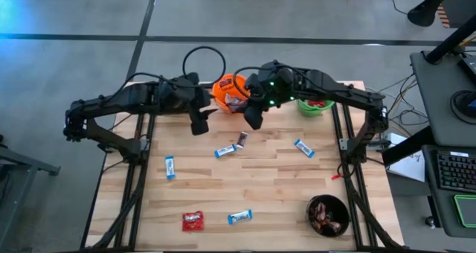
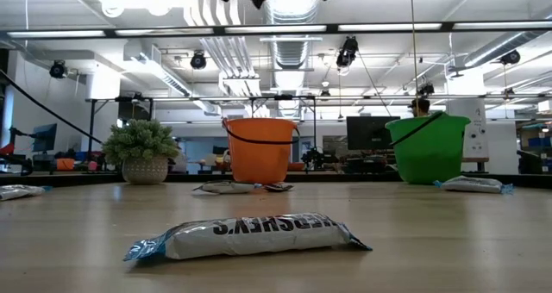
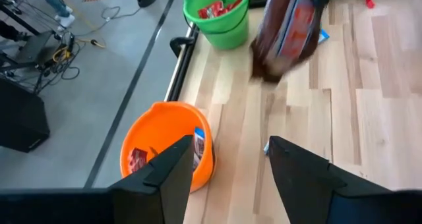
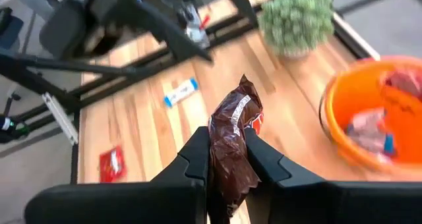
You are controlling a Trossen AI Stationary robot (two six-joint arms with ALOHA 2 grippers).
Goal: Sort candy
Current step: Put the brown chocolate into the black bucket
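Observation:
My right gripper point(image 4: 227, 145) is shut on a dark brown candy packet point(image 4: 232, 128) above the table, beside the orange bucket point(image 1: 227, 89), which holds red and blue-white candy. My left gripper point(image 3: 231, 151) stands part open above the table, left of the orange bucket, with nothing between its fingers. Loose candy lies flat on the table: blue-white bars point(image 1: 169, 167) point(image 1: 225, 150) point(image 1: 303, 147) point(image 1: 239, 217), a red packet point(image 1: 193, 221) and a dark brown bar point(image 1: 242, 138). The green bucket point(image 1: 316, 104) holds red packets, and a dark bucket point(image 1: 328, 214) holds brown candy. My right gripper pinches the brown packet between its two fingers, across the packet's lower half point(image 4: 227, 161). The fingers slant down from the table's right side. The packet's free end point(image 4: 245, 92) sticks out beyond the fingertips, and the packet is lifted clear of the table point(image 3: 283, 36).
A small green plant in a pot point(image 4: 297, 16) stands at the far edge, left of the orange bucket. The two grippers are close together over the table's far middle. Bare wood lies in the table's middle and near part point(image 1: 275, 186).

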